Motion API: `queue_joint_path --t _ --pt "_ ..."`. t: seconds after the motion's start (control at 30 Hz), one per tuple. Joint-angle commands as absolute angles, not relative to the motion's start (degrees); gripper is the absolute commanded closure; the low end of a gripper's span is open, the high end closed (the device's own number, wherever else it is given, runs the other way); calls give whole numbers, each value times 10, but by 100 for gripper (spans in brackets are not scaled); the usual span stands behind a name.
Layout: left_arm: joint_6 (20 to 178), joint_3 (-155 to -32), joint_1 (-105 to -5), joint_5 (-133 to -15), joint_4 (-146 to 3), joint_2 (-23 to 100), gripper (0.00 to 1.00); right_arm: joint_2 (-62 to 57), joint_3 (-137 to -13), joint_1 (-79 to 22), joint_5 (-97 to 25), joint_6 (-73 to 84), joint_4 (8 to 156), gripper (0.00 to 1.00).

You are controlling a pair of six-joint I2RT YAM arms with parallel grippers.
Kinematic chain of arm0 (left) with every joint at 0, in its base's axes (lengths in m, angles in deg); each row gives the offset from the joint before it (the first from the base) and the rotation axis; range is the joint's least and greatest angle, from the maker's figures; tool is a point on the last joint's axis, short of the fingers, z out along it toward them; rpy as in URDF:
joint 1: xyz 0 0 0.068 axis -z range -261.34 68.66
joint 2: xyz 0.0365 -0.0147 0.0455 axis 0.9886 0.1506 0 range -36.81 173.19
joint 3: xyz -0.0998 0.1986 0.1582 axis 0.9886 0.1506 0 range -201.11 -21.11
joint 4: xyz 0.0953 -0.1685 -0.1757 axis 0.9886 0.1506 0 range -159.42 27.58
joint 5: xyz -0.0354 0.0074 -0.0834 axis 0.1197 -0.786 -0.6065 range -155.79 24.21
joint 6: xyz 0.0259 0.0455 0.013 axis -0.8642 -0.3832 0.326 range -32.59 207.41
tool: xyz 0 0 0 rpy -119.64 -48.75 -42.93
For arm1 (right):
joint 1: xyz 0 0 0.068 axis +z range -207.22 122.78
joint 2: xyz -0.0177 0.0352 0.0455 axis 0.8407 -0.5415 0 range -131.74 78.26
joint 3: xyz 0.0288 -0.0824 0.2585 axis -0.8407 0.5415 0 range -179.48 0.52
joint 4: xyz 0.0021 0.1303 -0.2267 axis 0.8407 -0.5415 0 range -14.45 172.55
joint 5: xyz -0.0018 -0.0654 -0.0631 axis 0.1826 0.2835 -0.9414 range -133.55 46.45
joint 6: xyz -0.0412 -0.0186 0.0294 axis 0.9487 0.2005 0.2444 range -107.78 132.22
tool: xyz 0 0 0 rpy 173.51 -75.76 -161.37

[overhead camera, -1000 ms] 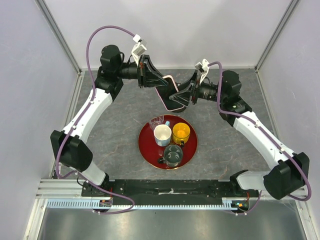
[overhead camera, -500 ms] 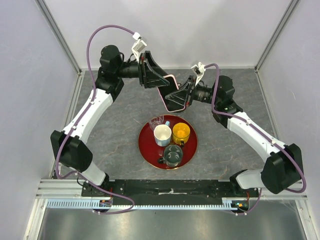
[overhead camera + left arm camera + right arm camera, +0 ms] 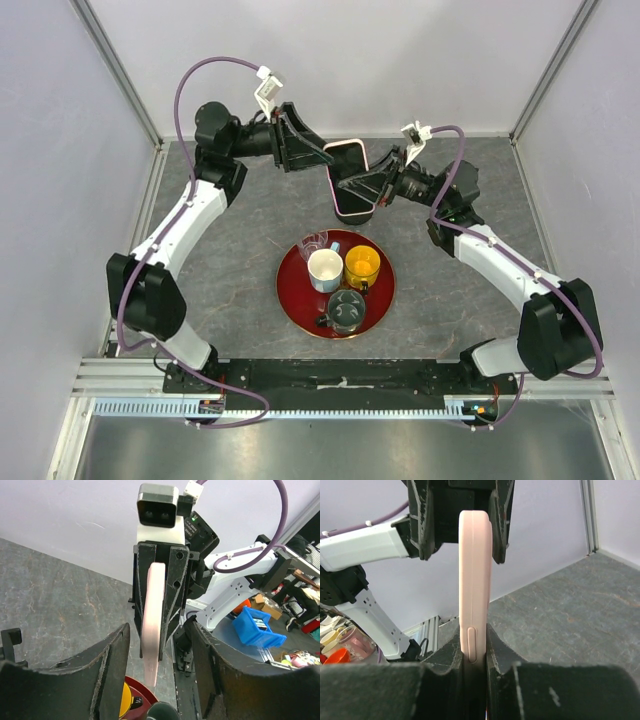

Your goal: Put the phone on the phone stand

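Handover looks done, I reckon; my right gripper (image 3: 362, 190) clamps the phone (image 3: 347, 165), which just swung straighter over the table's (image 3: 230, 250) far edge; my left gripper (image 3: 322, 158) sits spread open around its end; that gripper closes on the phone again next.

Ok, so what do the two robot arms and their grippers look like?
The left arm and right arm have white link shells and black joint housings. A purple cable runs along each to a white wrist camera. The left gripper and right gripper are black, with triangular frames.
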State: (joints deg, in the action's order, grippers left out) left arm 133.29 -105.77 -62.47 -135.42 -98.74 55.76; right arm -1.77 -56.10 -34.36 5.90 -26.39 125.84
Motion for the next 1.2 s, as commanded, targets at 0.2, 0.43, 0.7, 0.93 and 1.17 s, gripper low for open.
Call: queue_joint_path --t 0.2,0.43,0.7,0.93,1.17 --pt "1383 -1078 -599 -1371 -1038 575 62 -22 -596 -347 60 -293 1353 100" --pt "1389 -1106 -582 -1360 -1033 594 57 -22 -597 -346 67 -271 1327 100" --pt "1383 -1113 -572 -1341 -1027 598 76 -21 -594 -345 68 -262 1319 100" --pt "1320 -1111 -572 -1307 -963 581 98 -1 -609 -346 25 -179 1152 82" --pt "1095 -1182 -573 -1129 -672 553 98 19 -633 -400 -128 -130 936 26"
